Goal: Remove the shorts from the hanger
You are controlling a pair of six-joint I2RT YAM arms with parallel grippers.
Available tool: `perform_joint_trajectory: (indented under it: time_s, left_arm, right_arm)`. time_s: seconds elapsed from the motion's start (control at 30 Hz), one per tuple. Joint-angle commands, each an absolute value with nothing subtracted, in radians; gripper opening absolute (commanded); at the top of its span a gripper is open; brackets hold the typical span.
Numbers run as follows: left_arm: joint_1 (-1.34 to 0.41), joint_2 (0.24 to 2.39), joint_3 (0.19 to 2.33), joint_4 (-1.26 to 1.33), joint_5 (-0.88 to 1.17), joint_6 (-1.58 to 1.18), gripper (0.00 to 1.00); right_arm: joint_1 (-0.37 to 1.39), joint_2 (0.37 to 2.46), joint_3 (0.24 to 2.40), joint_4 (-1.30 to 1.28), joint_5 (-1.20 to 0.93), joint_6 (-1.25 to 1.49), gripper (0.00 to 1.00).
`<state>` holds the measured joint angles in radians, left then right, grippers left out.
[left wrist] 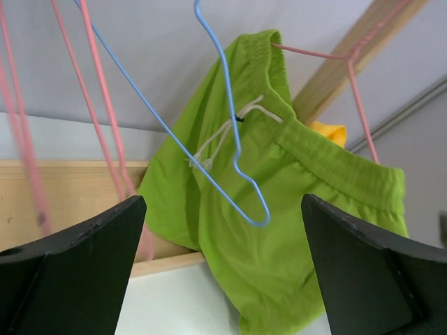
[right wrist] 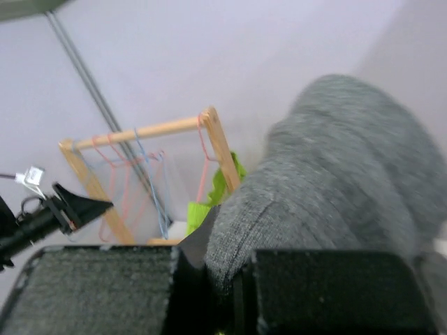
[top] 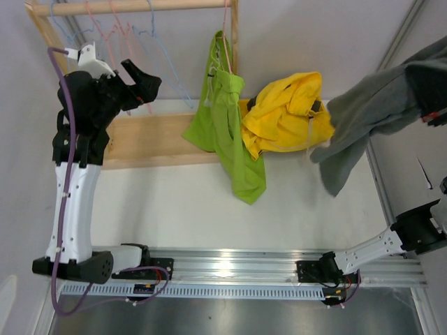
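The lime green shorts [top: 225, 118] hang from a pink hanger [top: 225, 28] at the right end of the wooden rack's rod [top: 140, 6]. The yellow shorts [top: 286, 115] lie crumpled on the table beside them. My right gripper [top: 431, 101] is shut on the mid grey shorts [top: 370, 115] and holds them in the air at the far right; the cloth fills much of the right wrist view [right wrist: 335, 181]. My left gripper [top: 143, 84] is open and empty, left of the green shorts [left wrist: 279, 209], with a bare blue hanger [left wrist: 230, 125] between them. The navy and olive-grey shorts are out of view.
Several bare pink and blue hangers [top: 112, 28] hang on the rod's left part, close to my left gripper. The rack's wooden base board [top: 154, 139] lies under them. A metal rail [top: 377, 188] runs along the table's right edge.
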<state>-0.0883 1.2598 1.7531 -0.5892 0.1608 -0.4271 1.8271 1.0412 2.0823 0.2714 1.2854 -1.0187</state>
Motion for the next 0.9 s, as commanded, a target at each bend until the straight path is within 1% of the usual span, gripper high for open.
perform_joint_trajectory:
  time_s: [0.0, 0.03, 0.1, 0.13, 0.17, 0.23, 0.27, 0.33, 0.4, 0.5, 0.53, 0.6, 0.63, 0.7, 0.73, 0.87]
  left_arm:
    - [-0.084, 1.197, 1.662, -0.526, 0.227, -0.417, 0.99]
    - [-0.084, 1.177, 1.655, -0.531, 0.238, -0.411, 0.99]
    - [-0.084, 1.157, 1.625, -0.535, 0.253, -0.407, 0.99]
    - [-0.084, 1.137, 1.603, -0.532, 0.27, -0.403, 0.99]
    - [-0.084, 1.126, 1.58, -0.519, 0.281, -0.4, 0.99]
    - [-0.084, 1.108, 1.542, -0.512, 0.294, -0.397, 1.0]
    - [-0.084, 1.092, 1.53, -0.508, 0.314, -0.396, 0.99]
    - [-0.084, 1.077, 1.491, -0.491, 0.339, -0.397, 0.99]
    - [-0.086, 1.049, 1.454, -0.479, 0.367, -0.399, 0.99]
    - [-0.086, 1.022, 1.385, -0.457, 0.382, -0.397, 0.99]
    - [-0.087, 1.017, 1.378, -0.453, 0.388, -0.393, 0.99]
    - [-0.089, 1.005, 1.365, -0.451, 0.394, -0.382, 0.99]
    - [-0.09, 1.003, 1.362, -0.451, 0.391, -0.371, 0.99]
    - [-0.091, 1.002, 1.364, -0.457, 0.381, -0.364, 0.99]
    - [-0.092, 1.005, 1.364, -0.463, 0.379, -0.357, 0.99]
    - [-0.103, 1.002, 1.344, -0.459, 0.379, -0.35, 0.99]
  right_arm:
    - [1.94, 1.146, 2.218, 0.327, 1.105, -1.311, 0.0]
    - [2.045, 1.158, 2.267, 0.325, 1.103, -1.359, 0.0]
    - [2.173, 1.157, 2.295, 0.246, 1.107, -1.46, 0.0]
    - [2.285, 1.149, 2.302, 0.261, 1.111, -1.504, 0.0]
    - [2.331, 1.126, 2.312, 0.288, 1.115, -1.587, 0.0]
    - [2.411, 1.095, 2.319, 0.281, 1.118, -1.644, 0.0]
    - [2.474, 1.074, 2.338, 0.235, 1.097, -1.654, 0.0]
    - [2.52, 0.991, 2.313, 0.258, 1.043, -1.727, 0.0]
    - [2.563, 0.948, 2.322, 0.311, 0.944, -1.784, 0.0]
    - [2.64, 0.908, 2.385, 0.218, 0.833, -1.824, 0.0]
    - [2.661, 0.901, 2.393, 0.227, 0.813, -1.901, 0.0]
    - [2.727, 0.893, 2.37, 0.265, 0.772, -1.975, 0.0]
    - [2.749, 0.899, 2.362, 0.284, 0.766, -2.061, 0.0]
    - [2.798, 0.894, 2.3, 0.465, 0.756, -2.208, 0.0]
    - [2.833, 0.893, 2.242, 0.597, 0.737, -2.329, 0.0]
    - [2.885, 0.873, 2.171, 0.762, 0.692, -2.48, 0.0]
